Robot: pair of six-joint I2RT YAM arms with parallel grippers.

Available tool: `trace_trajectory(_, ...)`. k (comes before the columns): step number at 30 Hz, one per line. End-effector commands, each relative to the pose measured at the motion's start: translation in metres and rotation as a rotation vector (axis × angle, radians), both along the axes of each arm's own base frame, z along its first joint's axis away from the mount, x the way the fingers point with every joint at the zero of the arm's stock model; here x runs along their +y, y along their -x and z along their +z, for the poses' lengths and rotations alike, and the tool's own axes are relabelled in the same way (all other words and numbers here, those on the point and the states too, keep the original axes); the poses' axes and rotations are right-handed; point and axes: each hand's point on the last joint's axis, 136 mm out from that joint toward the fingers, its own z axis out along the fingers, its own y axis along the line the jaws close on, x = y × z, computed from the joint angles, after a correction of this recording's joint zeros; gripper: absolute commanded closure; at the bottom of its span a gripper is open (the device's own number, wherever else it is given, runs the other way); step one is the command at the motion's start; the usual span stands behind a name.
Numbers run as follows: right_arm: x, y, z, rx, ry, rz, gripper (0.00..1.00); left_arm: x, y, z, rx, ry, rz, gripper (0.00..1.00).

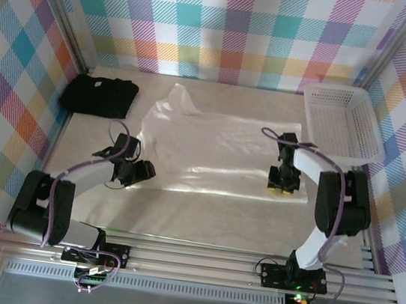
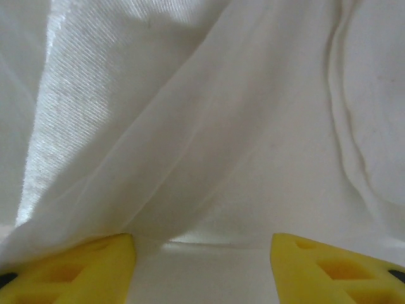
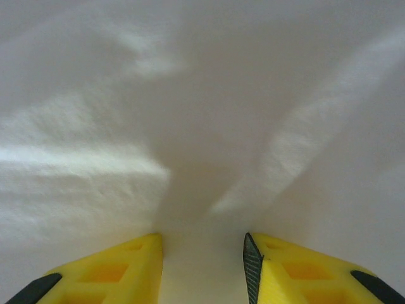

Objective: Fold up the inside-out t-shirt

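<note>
Yellow fingertips [image 3: 114,272] of the right tool [image 1: 283,184] are seen part-closed, with a ridge of white cloth gathered between them; whether it is truly gripped cannot be told. The left tool [image 1: 144,170] is held open at the near left hem, with nothing clamped and the cloth's edge lying just ahead of its jaws. The inside-out t-shirt [image 1: 211,149] is spread, rumpled, across the middle of the counter [image 1: 201,220]. No finished fold can be made out, so the task is judged barely begun, with every fold left. Nothing is seen inside the white basket [image 1: 310,114] at the far right; a black t-shirt [image 1: 99,94] is lying at the far left.
</note>
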Motion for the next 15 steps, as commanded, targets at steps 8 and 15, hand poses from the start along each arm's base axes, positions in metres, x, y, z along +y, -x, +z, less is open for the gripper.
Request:
trace_trajectory(8, 0.240, -0.022, 0.110, -0.611, -0.516, 0.799, 0.46, 0.005, 0.001, 0.025, -0.036, 0.043, 0.055, 0.41)
trace_trajectory(15, 0.352, -0.002, 0.084, -0.590, -0.569, 1.159, 0.39, 0.012, 0.011, -0.002, 0.045, 0.071, 0.085, 0.45)
